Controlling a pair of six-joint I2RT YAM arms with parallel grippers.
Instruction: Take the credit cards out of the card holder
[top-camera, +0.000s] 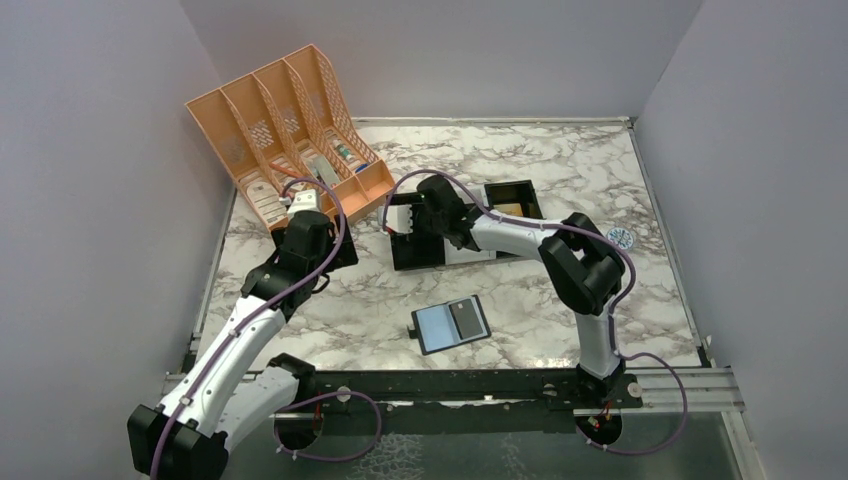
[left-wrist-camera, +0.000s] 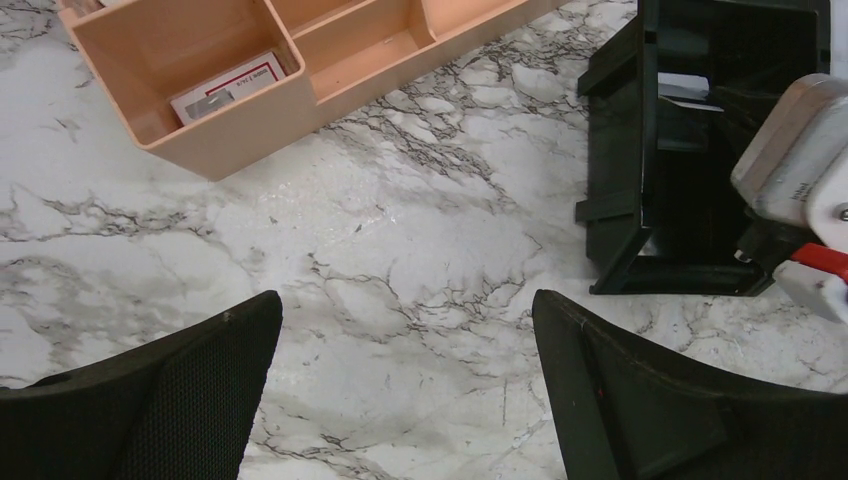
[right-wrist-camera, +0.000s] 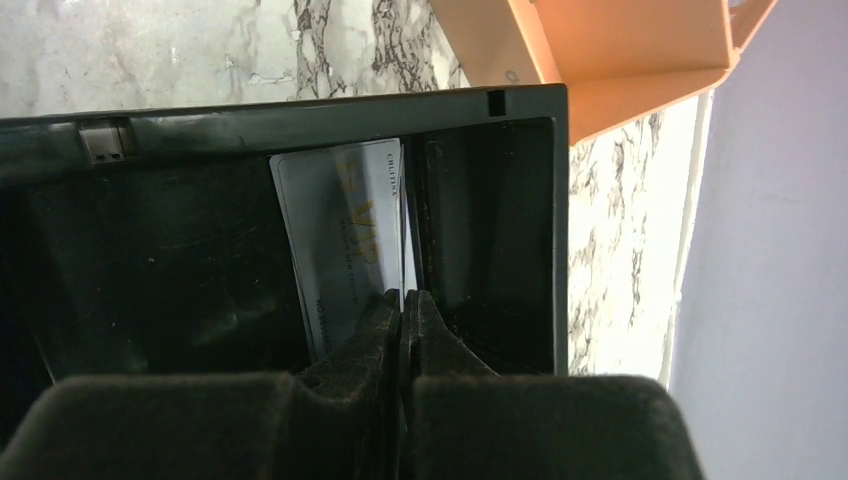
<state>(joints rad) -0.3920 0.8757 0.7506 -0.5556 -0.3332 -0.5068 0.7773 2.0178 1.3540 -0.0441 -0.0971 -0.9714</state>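
The left jaws spread wide over the white marble bench (left-wrist-camera: 400, 250), holding nothing. The right jaws press together inside a black plastic tray (right-wrist-camera: 300, 110), maybe pinching a pale card (right-wrist-camera: 340, 230).

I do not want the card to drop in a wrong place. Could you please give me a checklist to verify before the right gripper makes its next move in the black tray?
1. Right gripper shut on the pale grey card: ok, the card's edge runs into the closed tips.
2. Card inside a compartment of the black tray: ok, it stands tilted beside the divider wall.
3. Card's lower edge resting on the tray floor: cannot tell, the gripper hides it.
4. Left gripper open and apart from the tray: ok.
5. Card holder lying open on the table, with a dark card in it to fetch next: ok.
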